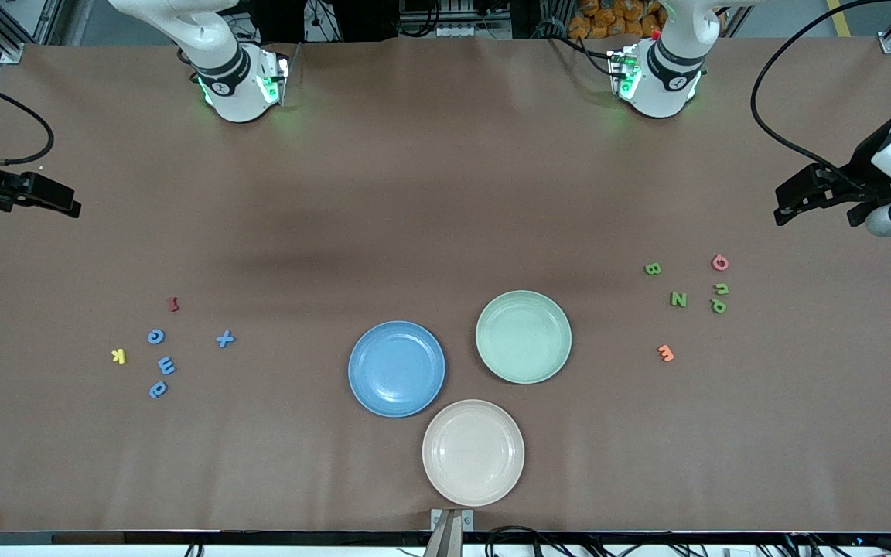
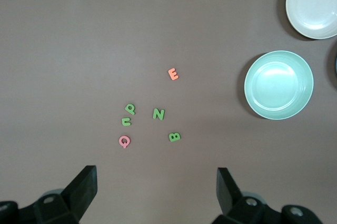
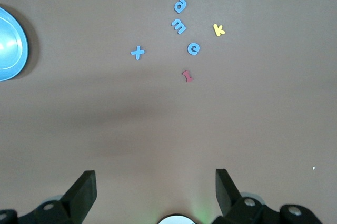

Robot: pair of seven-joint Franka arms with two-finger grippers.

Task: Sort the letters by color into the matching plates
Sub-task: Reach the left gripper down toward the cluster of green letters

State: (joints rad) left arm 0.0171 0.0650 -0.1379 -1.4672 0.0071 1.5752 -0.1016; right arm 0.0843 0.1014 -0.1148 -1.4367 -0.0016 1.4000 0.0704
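Several blue letters (image 1: 166,365) (image 3: 179,25) lie in a loose cluster toward the right arm's end of the table. Several green letters (image 1: 678,299) (image 2: 158,113) lie toward the left arm's end. The blue plate (image 1: 397,369) (image 3: 8,45) and the pale green plate (image 1: 524,336) (image 2: 278,84) sit side by side mid-table, both empty. My left gripper (image 1: 817,203) (image 2: 156,182) hangs open over bare table near the green letters. My right gripper (image 1: 43,197) (image 3: 155,182) hangs open over bare table near the blue letters. Neither holds anything.
A cream-white plate (image 1: 473,452) (image 2: 313,4) sits nearest the front camera, empty. A yellow letter (image 1: 118,355) and a dark red letter (image 1: 174,304) lie among the blue ones. A pink letter (image 1: 719,262) and an orange letter (image 1: 666,353) lie among the green ones.
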